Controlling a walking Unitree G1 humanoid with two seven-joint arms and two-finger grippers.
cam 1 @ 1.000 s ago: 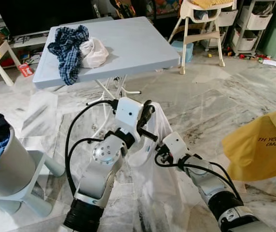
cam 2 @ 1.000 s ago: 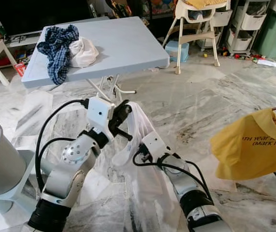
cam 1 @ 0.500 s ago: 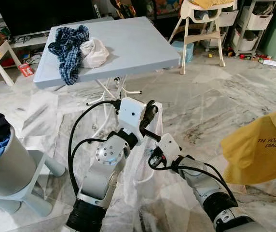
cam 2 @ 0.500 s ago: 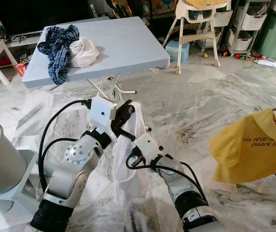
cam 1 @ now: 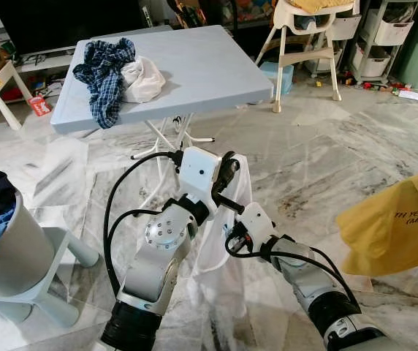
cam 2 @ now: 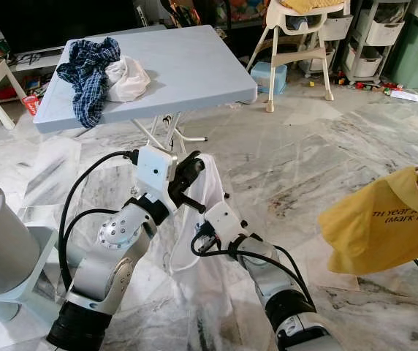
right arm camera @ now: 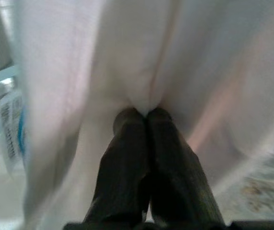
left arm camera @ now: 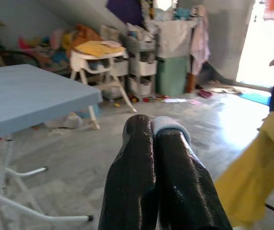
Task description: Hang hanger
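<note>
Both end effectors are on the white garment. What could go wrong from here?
1. The white garment hangs low, so its hem may drag on the marble floor.
2. The left end effector seems to pinch only a thin edge, so the cloth might slip out.
3. The right end effector is buried in fabric and could snag.

A folding table (cam 1: 194, 66) is standing ahead, with a heap of clothes (cam 1: 118, 73) lying on its left part. A high chair (cam 1: 308, 36) is sitting behind it to the right. A laundry basket (cam 1: 8, 241) is resting on a stool at the far left. In front of the table, the left end effector (cam 1: 227, 175) and right end effector (right arm camera: 142, 117) are holding a garment (cam 1: 220, 241) between them. Another garment (cam 1: 395, 227) is hanging at the far right.
</note>
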